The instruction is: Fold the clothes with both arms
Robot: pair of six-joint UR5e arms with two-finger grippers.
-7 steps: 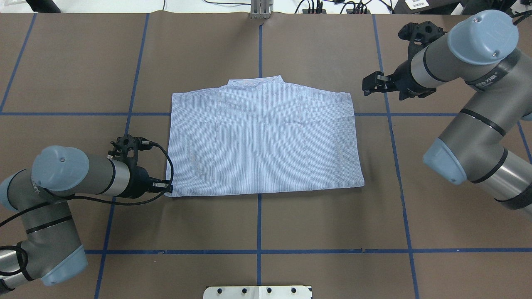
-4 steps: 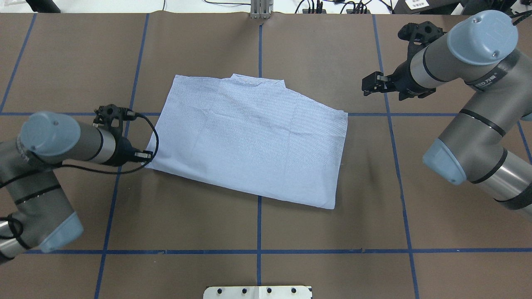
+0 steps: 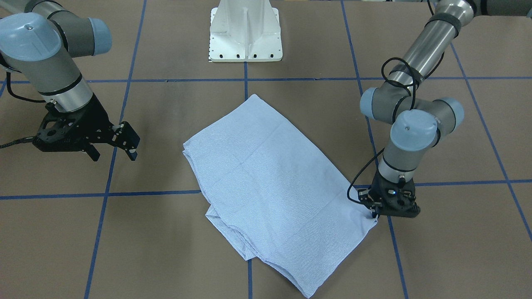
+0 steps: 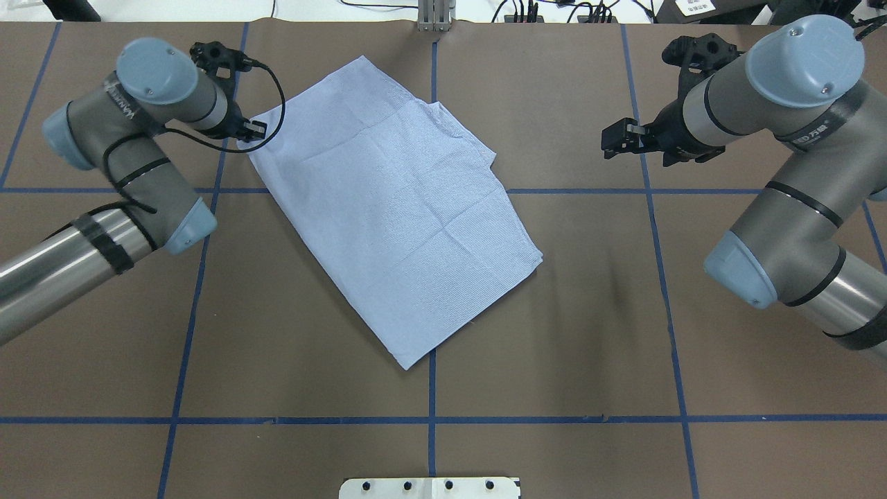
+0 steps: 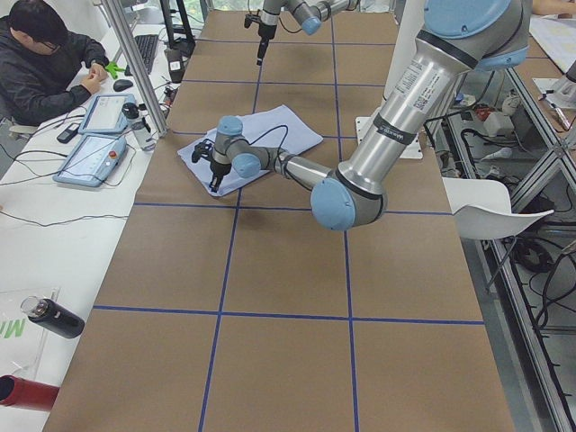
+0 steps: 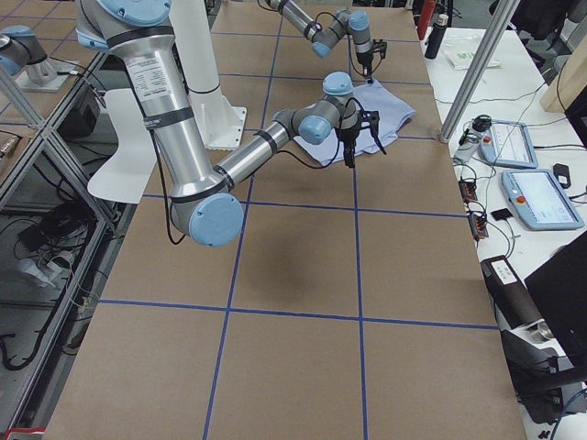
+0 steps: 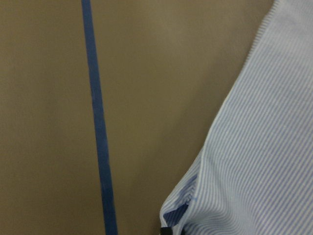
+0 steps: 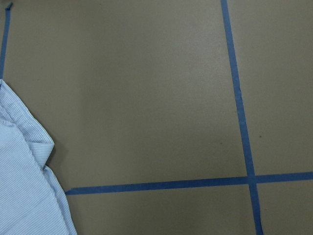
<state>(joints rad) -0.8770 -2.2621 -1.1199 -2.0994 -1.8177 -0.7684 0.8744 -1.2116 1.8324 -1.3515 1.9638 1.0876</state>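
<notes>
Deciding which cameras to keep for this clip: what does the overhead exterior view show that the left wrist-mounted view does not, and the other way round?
Only the overhead: the whole shirt lying diagonally, the left gripper at one corner, and the right gripper open, apart from the cloth. Only the left wrist: the fine white stripes and that corner's folded edge up close. Both: shirt fabric, the brown table cover and a blue tape line.

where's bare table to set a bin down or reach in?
Biggest free patch: table between the shirt and the right arm, on the robot's side of the open right gripper. Also free: the near strip between the shirt's near corner and the white base plate. Crowded: far-left corner, where the left gripper pinches the shirt's corner.
</notes>
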